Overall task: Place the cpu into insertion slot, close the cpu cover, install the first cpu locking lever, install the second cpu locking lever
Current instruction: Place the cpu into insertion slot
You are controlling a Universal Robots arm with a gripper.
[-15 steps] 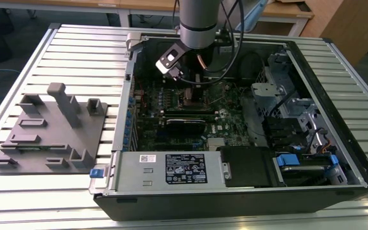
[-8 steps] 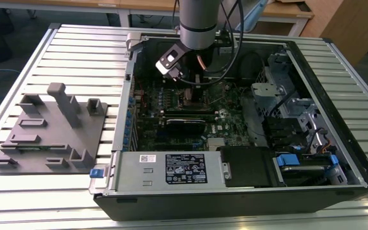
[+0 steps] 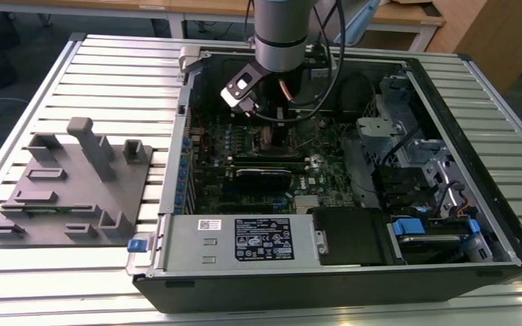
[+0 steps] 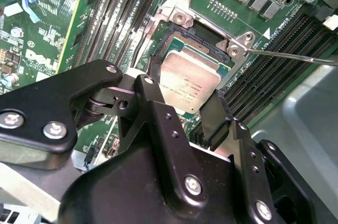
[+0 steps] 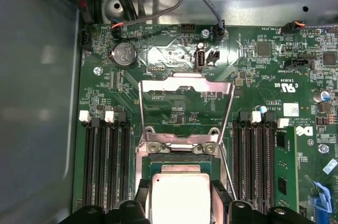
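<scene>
Silvery-beige metal tops the one cpu (image 4: 190, 78), which sits between the two black fingers (image 4: 214, 118) of the gripper (image 4: 187, 89). The fingers are drawn in narrow against two opposite edges of the chip and hold it; its other two edges are free. The cpu is directly over the single insertion slot (image 4: 185, 38), with a strip of the slot's dark centre showing past its far edge. I cannot tell whether it is fully seated.

One cpu cover (image 5: 186, 78) is swung open and lies back beyond the slot, with green motherboard (image 5: 264, 76) showing through its window. One thin lever rod (image 4: 290, 55) sticks out sideways from the slot's silvery rim.

Two banks of long black memory slots (image 5: 108, 166) flank the socket closely, one on each side, leaving little room there. The ground beyond the cover is more open, and one round coin cell (image 5: 125, 53) lies there.

In the exterior view, the single arm (image 3: 279, 34) reaches down into the far part of one open computer case (image 3: 334, 292) on a slatted metal table (image 3: 107, 61). One grey fixture block (image 3: 71, 190) stands on the table at the exterior view's left, well apart from the case.
</scene>
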